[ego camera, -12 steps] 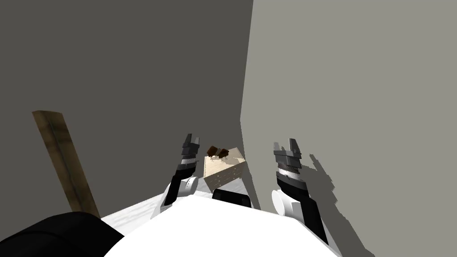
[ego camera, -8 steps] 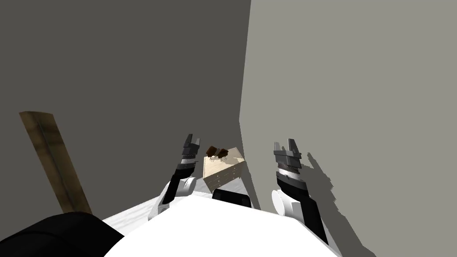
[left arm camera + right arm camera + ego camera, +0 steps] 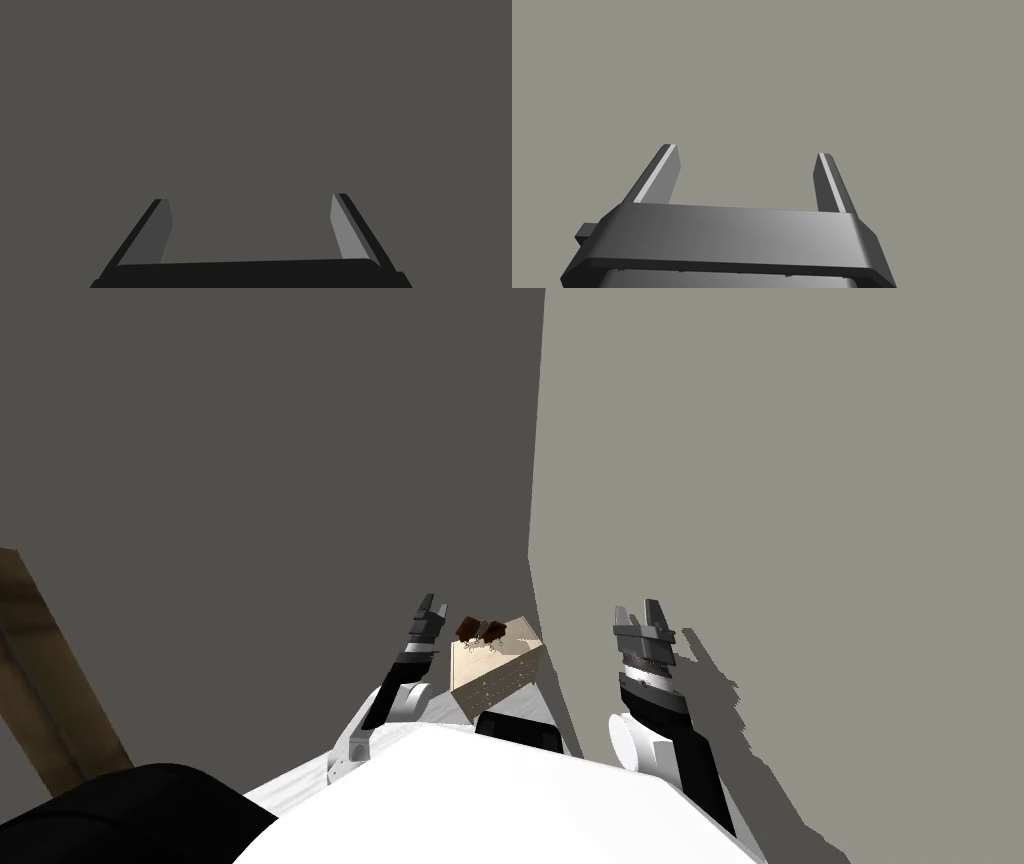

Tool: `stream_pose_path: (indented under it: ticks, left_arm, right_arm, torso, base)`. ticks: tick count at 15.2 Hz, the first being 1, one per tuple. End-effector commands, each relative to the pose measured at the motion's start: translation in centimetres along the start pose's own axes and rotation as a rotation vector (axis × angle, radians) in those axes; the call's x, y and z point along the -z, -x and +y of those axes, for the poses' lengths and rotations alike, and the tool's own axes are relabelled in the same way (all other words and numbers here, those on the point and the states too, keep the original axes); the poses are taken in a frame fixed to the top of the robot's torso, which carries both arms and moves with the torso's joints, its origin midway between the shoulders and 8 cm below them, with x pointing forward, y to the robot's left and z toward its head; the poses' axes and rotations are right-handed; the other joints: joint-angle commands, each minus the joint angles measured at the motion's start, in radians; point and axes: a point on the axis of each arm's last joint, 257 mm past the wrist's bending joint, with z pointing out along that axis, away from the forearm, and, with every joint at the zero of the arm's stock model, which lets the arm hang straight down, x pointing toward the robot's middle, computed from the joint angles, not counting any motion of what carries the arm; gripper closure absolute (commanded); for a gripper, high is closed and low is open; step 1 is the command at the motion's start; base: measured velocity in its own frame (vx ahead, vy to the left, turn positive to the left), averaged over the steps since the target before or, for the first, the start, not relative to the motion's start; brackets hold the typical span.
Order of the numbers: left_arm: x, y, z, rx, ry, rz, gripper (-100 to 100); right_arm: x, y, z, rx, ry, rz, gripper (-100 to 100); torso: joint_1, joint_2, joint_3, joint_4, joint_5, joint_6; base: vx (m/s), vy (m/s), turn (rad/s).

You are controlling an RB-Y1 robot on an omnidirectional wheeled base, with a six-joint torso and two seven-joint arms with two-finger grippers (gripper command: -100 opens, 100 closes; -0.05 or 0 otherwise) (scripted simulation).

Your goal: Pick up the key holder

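The pick-up is not yet begun, and nothing is held. A small pale beige wooden cabinet with drawer fronts [image 3: 497, 673] stands in the corner where a dark grey wall [image 3: 270, 468] meets a lighter grey wall [image 3: 780, 488]. On the cabinet's top, toward its far edge, sits a small dark brown object in two lumps [image 3: 483, 630]. This is probably the key holder, though it is too small for its shape to be made out.

The left gripper [image 3: 430, 613] hangs just beside the cabinet's left side, clear of the brown object. Its two thin grey fingers [image 3: 350, 230] stand spread with only the dark wall between them. The right gripper [image 3: 642, 618] is well apart from the cabinet on its right side. It faces the lighter wall, with its blades likewise parted and empty.

Judging from this, the whole grasp is left to do. One hand must come over the cabinet's top, straddle the key holder, close on it and lift. The left hand looks the nearer candidate.
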Motion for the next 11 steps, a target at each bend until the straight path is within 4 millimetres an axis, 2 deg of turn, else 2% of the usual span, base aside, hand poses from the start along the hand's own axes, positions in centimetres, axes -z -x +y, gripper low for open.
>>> stream_pose_path:
  ticks: [1,2,3,4,5,6,7,8,10,11]
  left_arm:
    - [0.1,0.9,1.3,0.003,0.031,-0.005,-100]
    - [0.2,2.2,2.9,0.010,0.066,-0.017,-100]
    - [0.0,3.4,3.6,0.019,0.084,-0.029,-100]
    - [0.3,3.7,4.5,0.018,0.103,-0.034,-100]
    - [0.3,3.7,4.5,0.018,0.103,-0.034,-100]
    - [0.3,5.1,5.5,0.029,0.127,-0.053,-100]
    - [0.5,5.3,6.1,0.029,0.140,-0.057,-100]
    - [0.3,6.7,6.8,0.043,0.156,-0.077,-100]
    - [0.8,7.1,7.8,0.042,0.178,-0.085,-100]
    - [0.8,8.7,8.7,0.058,0.199,-0.112,-100]
  right_arm:
    - [0.0,0.0,0.0,0.000,0.000,0.000,0]
    - [0.0,0.0,0.0,0.000,0.000,0.000,0]
    - [0.0,0.0,0.0,0.000,0.000,0.000,0]
    - [0.0,0.0,0.0,0.000,0.000,0.000,0]
    - [0.0,0.0,0.0,0.000,0.000,0.000,0]
    - [0.0,0.0,0.0,0.000,0.000,0.000,0]
    - [0.0,0.0,0.0,0.000,0.000,0.000,0]
    - [0.0,0.0,0.0,0.000,0.000,0.000,0]
    - [0.0,0.0,0.0,0.000,0.000,0.000,0]
    - [0.0,0.0,0.0,0.000,0.000,0.000,0]
  torso:
    - [0.000,0.000,0.000,0.000,0.000,0.000]
    - [0.000,0.000,0.000,0.000,0.000,0.000]
    - [0.000,0.000,0.000,0.000,0.000,0.000]
    - [0.000,0.000,0.000,0.000,0.000,0.000]
    - [0.000,0.001,0.000,0.000,0.000,0.000]
    - [0.000,0.000,0.000,0.000,0.000,-0.001]
    - [0.000,0.000,0.000,0.000,0.000,0.000]
    - [0.000,0.000,0.000,0.000,0.000,0.000]
    - [0.000,0.000,0.000,0.000,0.000,0.000]
    - [0.000,0.000,0.000,0.000,0.000,-0.001]
  base:
    - [-0.019,0.008,-0.121]
    - [-0.022,0.006,-0.167]
    - [-0.030,0.005,-0.269]
    - [-0.028,0.009,-0.202]
    - [-0.019,0.009,-0.048]
    - [-0.019,0.003,-0.131]
    - [-0.018,0.004,-0.136]
    - [-0.019,0.003,-0.167]
    - [-0.017,0.005,-0.111]
    - [-0.014,0.000,-0.136]
